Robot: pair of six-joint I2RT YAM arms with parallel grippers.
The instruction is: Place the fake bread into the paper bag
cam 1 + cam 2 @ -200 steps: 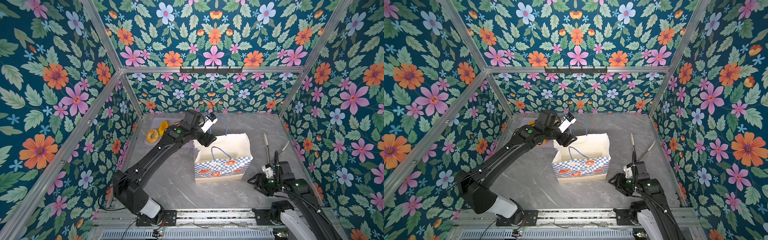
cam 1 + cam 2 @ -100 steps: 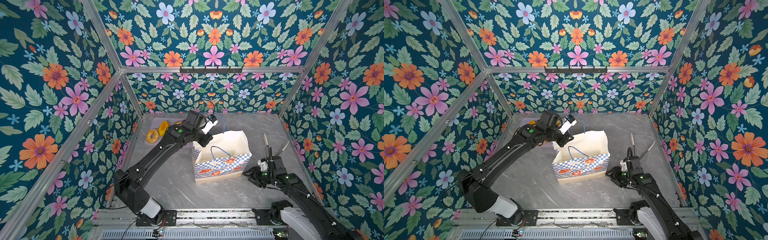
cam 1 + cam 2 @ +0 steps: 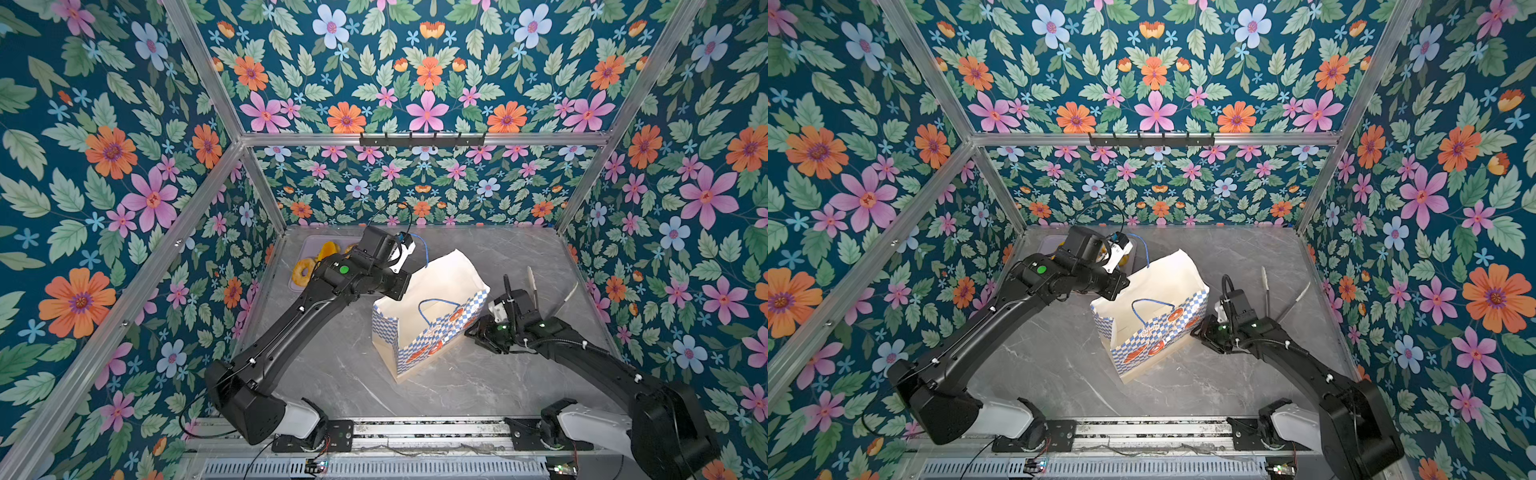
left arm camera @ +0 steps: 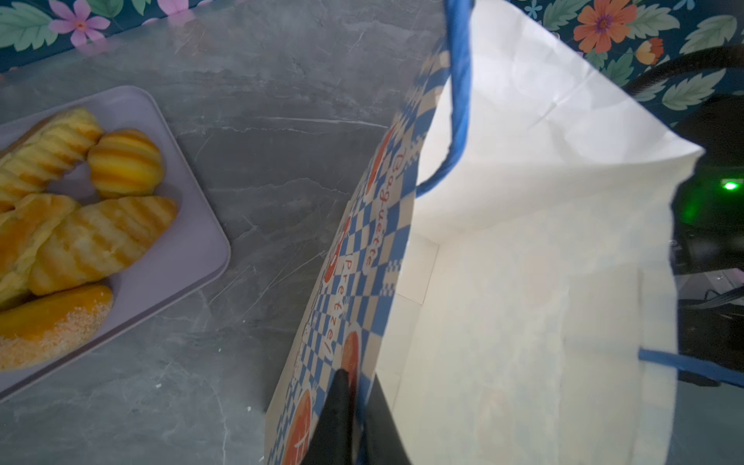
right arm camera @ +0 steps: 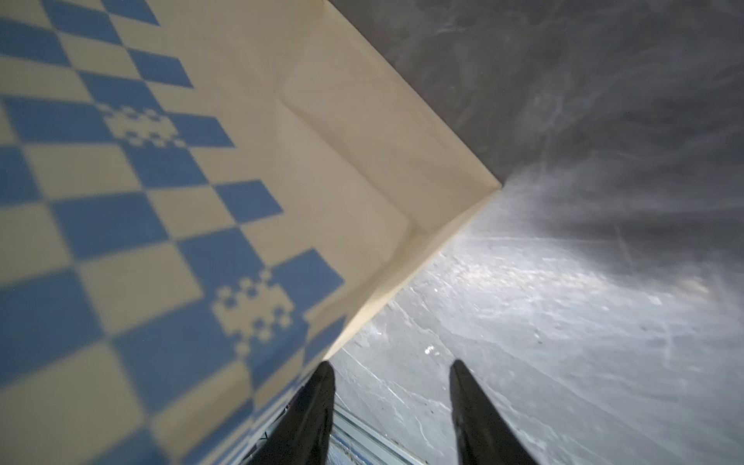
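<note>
The paper bag [image 3: 432,307] [image 3: 1154,320], blue-and-white checkered with a white lining, stands open and skewed mid-table. My left gripper [image 4: 358,378] [image 3: 398,289] is shut on the paper bag [image 4: 523,282], pinching its wall at the rim, one finger outside and one inside. The fake bread [image 4: 100,237] lies on a lilac tray [image 4: 189,257] beside the bag; a ring donut [image 3: 303,270] shows in a top view. My right gripper [image 5: 390,366] [image 3: 473,330] is open and empty, low at the bag's [image 5: 161,201] right bottom corner.
Two thin pale sticks [image 3: 531,282] [image 3: 567,293] lie on the grey marbled table near the right wall. Floral walls close in three sides, with a black hook rail [image 3: 422,139] on the back wall. The left arm crosses over the tray.
My left gripper has shut on the bag's rim, and the bag has skewed with it. My right gripper has moved in to the bag's right side and narrowed a little.
</note>
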